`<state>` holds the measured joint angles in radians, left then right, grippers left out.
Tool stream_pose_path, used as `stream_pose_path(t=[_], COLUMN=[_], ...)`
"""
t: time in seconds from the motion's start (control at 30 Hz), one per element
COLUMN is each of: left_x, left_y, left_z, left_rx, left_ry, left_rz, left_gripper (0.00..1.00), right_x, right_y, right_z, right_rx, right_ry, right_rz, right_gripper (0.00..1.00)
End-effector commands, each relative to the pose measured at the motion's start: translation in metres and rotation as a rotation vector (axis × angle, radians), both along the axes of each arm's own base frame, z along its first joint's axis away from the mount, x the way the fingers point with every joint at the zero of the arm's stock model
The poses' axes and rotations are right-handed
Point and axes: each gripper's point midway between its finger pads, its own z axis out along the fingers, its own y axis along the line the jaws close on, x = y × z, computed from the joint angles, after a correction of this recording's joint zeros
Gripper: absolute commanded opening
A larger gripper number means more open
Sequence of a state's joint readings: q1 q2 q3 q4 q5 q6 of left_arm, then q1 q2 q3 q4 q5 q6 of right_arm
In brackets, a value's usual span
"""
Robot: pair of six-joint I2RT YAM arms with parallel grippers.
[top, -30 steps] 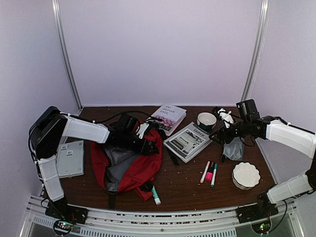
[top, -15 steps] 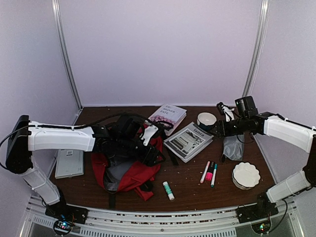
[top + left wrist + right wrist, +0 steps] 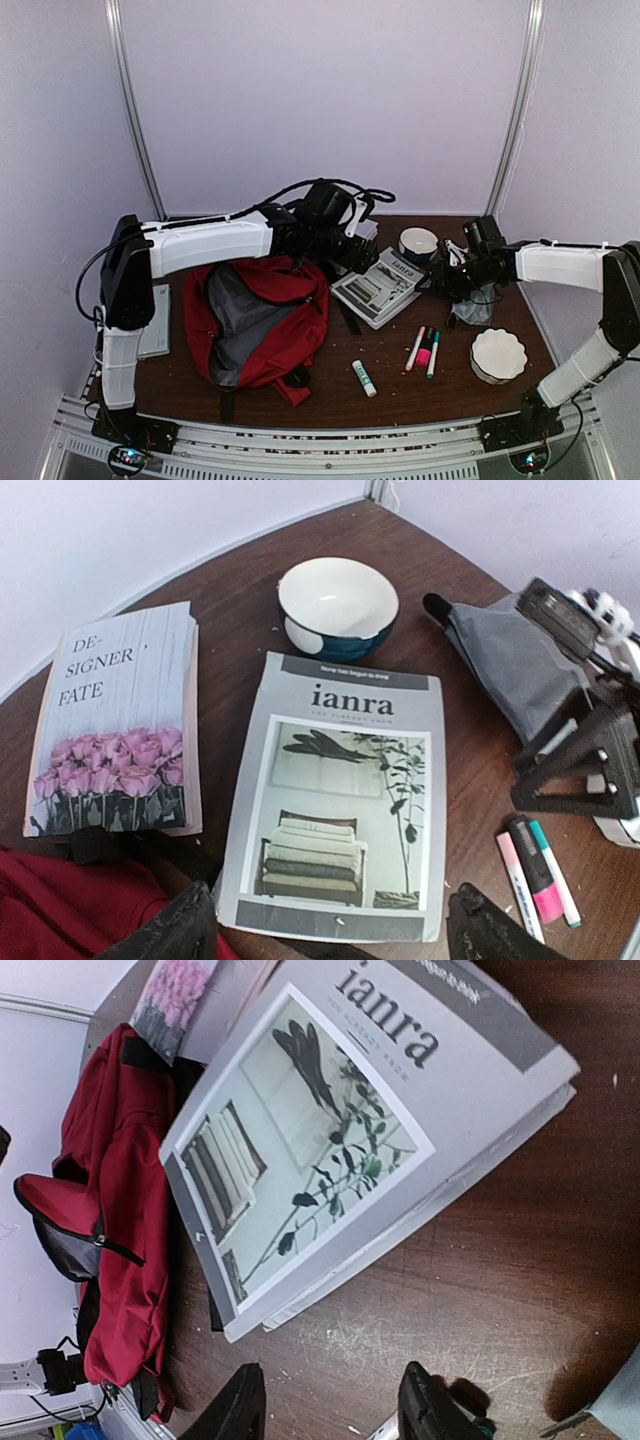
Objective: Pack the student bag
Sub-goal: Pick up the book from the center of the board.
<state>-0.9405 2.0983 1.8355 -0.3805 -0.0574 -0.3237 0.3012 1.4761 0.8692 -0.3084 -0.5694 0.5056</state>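
The student bag (image 3: 262, 318), a red backpack with grey lining, lies open at the left centre of the table and shows as red fabric (image 3: 55, 910) at the bottom of the left wrist view. My left gripper (image 3: 360, 254) hangs open above the near edge of the "ianra" magazine (image 3: 340, 800), with the "Designer Fate" book (image 3: 115, 730) to its left. Low over bare table, my right gripper (image 3: 437, 281) is open just right of the magazine (image 3: 330, 1130). Nothing sits between its fingers (image 3: 235, 1405).
A blue-and-white bowl (image 3: 418, 242) stands behind the magazine. A grey pouch (image 3: 472, 305) lies under the right arm. Three markers (image 3: 425, 350), a scalloped white bowl (image 3: 498, 355) and a glue stick (image 3: 364, 378) lie toward the front. A grey flat case (image 3: 157, 322) is at far left.
My left arm left the bag and swung back and right over the books. The glue stick rolled right. My right gripper dropped toward the magazine's right edge, jaws narrowing.
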Motion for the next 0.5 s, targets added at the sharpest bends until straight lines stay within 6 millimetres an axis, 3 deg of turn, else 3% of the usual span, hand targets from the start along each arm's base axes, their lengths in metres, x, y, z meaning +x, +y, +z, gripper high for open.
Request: stream_pose_path(t=[0.0,0.27,0.47], left_x=[0.034,0.075,0.088], left_y=[0.01,0.026,0.028], left_z=[-0.023,-0.073,-0.099], left_rx=[-0.013,-0.034,-0.012], left_ry=[0.09,0.197,0.223], left_rz=[0.098,0.198,0.215], left_gripper=[0.81,0.82,0.82], right_x=[0.002,0.017,0.032], right_y=[0.008,0.022,0.036], right_z=[-0.019,-0.042,-0.044], right_rx=[0.088,0.157,0.255], right_ry=[0.071,0.12,0.094], right_rz=[-0.044,-0.054,-0.045], right_gripper=[0.45,0.4,0.34])
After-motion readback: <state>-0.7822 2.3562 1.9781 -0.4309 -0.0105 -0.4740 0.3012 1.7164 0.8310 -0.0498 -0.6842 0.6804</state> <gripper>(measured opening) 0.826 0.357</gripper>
